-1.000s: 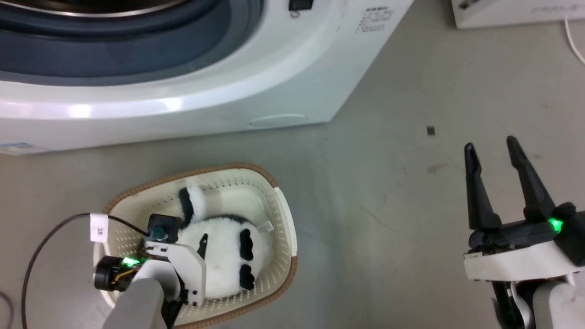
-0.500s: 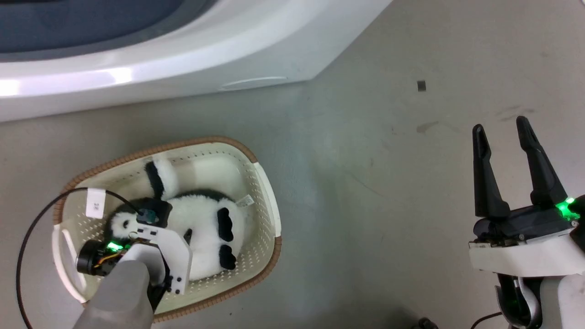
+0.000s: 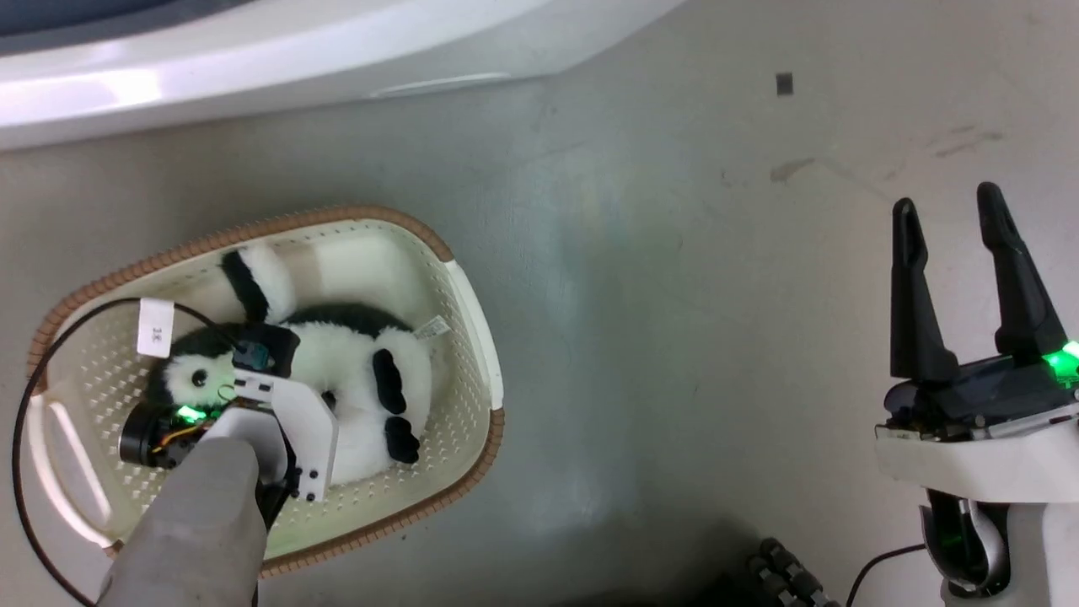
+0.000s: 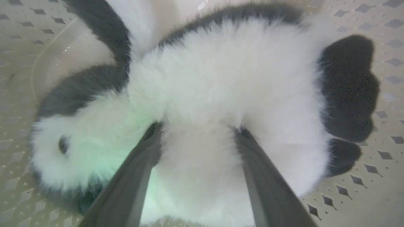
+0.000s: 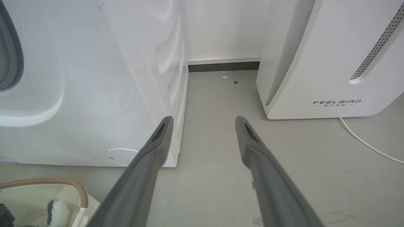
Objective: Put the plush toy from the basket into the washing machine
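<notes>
The plush toy [image 3: 354,371] lies inside the basket [image 3: 337,216], which stands on the grey floor [image 3: 674,295] at about 8 o'clock in the head view. The white front of the washing machine [image 3: 253,59] runs across from 10 to 12 o'clock. The toy rests on its back with its white belly up. Its head points to 9 o'clock, its two black feet to 3 o'clock, and one black-and-white flipper reaches toward 12 o'clock against the basket wall. A small sewn tag [image 3: 432,327] sticks out near the feet at 2 o'clock of the body. The left arm reaches down into the basket from 7 o'clock, and its wrist mount covers the middle of the toy. In the left wrist view the left gripper [image 4: 198,129] is spread wide. Both fingertips are sunk into the fur, one on each side of a bulge of white belly, and the jaws are not drawn together on it. There the toy's face and eye sit at 8 o'clock of the pincer, and the feet at 3 o'clock. The right gripper [image 3: 946,202] hangs above bare floor at 4 o'clock in the head view, well apart from the basket. Its fingers are parted with nothing between them. In its own wrist view it points at the gap between the washing machine's corner and a white appliance [image 5: 331,63] at 2 o'clock.
</notes>
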